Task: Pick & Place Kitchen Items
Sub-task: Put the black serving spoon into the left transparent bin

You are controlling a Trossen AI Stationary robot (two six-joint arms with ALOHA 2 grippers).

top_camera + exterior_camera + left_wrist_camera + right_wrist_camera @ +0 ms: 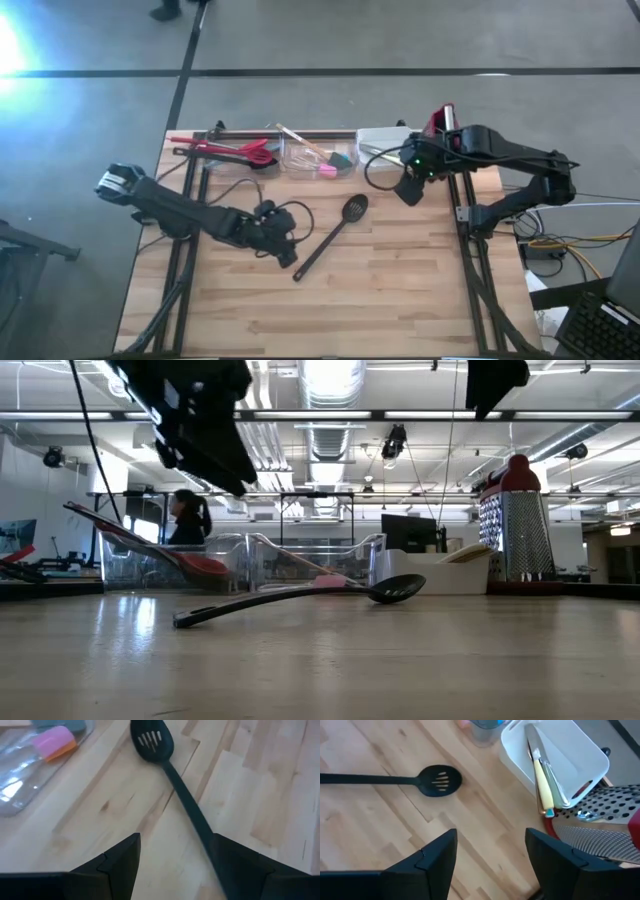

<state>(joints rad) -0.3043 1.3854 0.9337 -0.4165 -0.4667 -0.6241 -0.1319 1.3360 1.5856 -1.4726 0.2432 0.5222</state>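
Observation:
A black slotted spoon [335, 232] lies flat on the wooden table, head [152, 742] toward the far right, handle slanting toward the near left. My left gripper [285, 250] hangs open above the handle's near part, clear of it in the low view [200, 420]; the handle [192, 815] runs under one finger. My right gripper [410, 190] is open, raised [495, 380], near the white tub [580, 750] that holds knives [540, 770]. Red utensils [235, 150] lie in a clear tub; pink and blue scrapers [328, 165] lie in another.
The tubs stand in a row along the table's far edge [300, 135]. A steel box grater with a red top [515, 520] stands at the far right, beside the white tub. Bare wood [380, 300] stretches across the near half. A person [188, 518] shows in the room beyond.

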